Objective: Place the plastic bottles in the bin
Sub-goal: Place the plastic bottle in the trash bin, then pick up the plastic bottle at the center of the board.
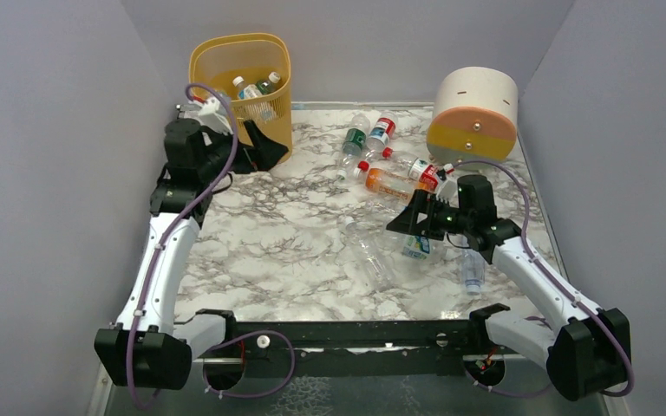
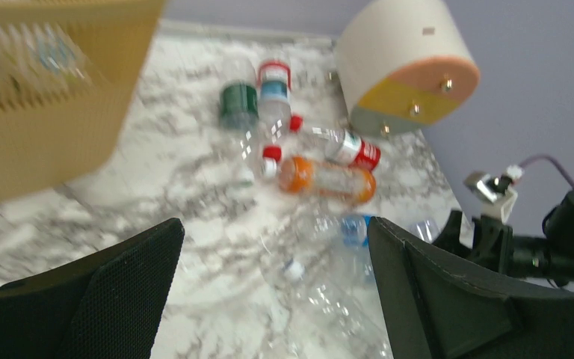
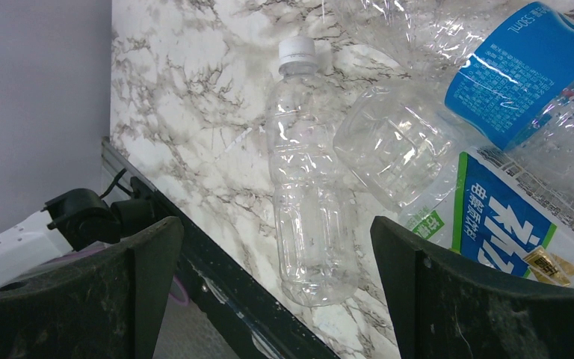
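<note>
Tall yellow-orange perforated plastic bin (image 1: 225,42) upright, far left, with a few capped bottles (image 1: 256,89) inside. The others lie scattered: green-label bottle (image 1: 353,139) and red-label bottle (image 1: 381,131) far centre, orange bottle (image 1: 388,182) and second red-label bottle (image 1: 421,172) just nearer, clear unlabelled bottle (image 1: 369,256) mid-table, blue-label bottle (image 1: 473,270) near right.

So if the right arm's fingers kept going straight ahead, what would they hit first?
Probably the clear unlabelled bottle with the white cap, lying on the marble table right between the open right fingers, though depth is hard to judge.
</note>
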{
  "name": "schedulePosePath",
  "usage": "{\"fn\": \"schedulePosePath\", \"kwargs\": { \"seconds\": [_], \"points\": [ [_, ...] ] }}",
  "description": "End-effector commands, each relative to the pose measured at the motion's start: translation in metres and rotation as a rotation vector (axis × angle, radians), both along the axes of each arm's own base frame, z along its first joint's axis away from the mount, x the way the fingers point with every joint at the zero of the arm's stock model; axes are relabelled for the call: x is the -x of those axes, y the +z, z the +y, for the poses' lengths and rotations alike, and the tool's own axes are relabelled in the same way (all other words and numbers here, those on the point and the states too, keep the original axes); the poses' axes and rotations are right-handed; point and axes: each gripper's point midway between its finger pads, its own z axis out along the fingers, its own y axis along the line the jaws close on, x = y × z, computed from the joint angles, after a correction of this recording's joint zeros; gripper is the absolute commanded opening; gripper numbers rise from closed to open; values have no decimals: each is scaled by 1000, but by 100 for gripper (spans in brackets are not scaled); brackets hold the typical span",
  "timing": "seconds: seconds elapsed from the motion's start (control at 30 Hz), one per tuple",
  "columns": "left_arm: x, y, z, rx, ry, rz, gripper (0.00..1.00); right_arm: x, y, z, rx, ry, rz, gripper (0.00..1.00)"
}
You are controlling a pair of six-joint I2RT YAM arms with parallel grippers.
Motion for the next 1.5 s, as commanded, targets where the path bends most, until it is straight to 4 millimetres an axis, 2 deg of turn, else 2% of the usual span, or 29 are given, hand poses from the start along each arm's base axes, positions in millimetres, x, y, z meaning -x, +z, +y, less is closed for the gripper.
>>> {"fn": "schedulePosePath", "kwargs": {
  "seconds": [0.0, 0.07, 0.1, 0.23, 0.37, 0.5, 0.63, 0.8, 1.0, 1.47],
  "points": [
    [31, -53, -52, 2, -134, 145, 99, -11, 9, 3, 8, 15, -48, 99],
    [43, -78, -81, -15, -199, 190, 99, -15, 8, 2, 22, 9, -46, 99],
    [47, -86, -88, -25, -211, 199, 99, -16, 8, 2, 27, 6, -46, 100],
    [59, -117, -100, -54, -232, 236, 99, -21, 11, 0, 47, -1, -39, 99],
    [80, -150, -119, -63, -292, 295, 99, -23, 9, -4, 78, -15, -38, 100],
    [98, -169, -137, -62, -339, 319, 99, -23, 0, -6, 98, -19, -10, 100],
    [105, -176, -150, -57, -363, 327, 99, -24, -12, -7, 119, -22, 25, 100],
    [104, -176, -156, -62, -375, 317, 99, -27, -19, -9, 137, -30, 27, 100],
    [101, -183, -159, -77, -383, 325, 99, -27, -36, -12, 163, -35, 59, 100],
    [91, -188, -164, -96, -378, 329, 99, -25, -49, -12, 171, -23, 65, 100]
  ]
}}
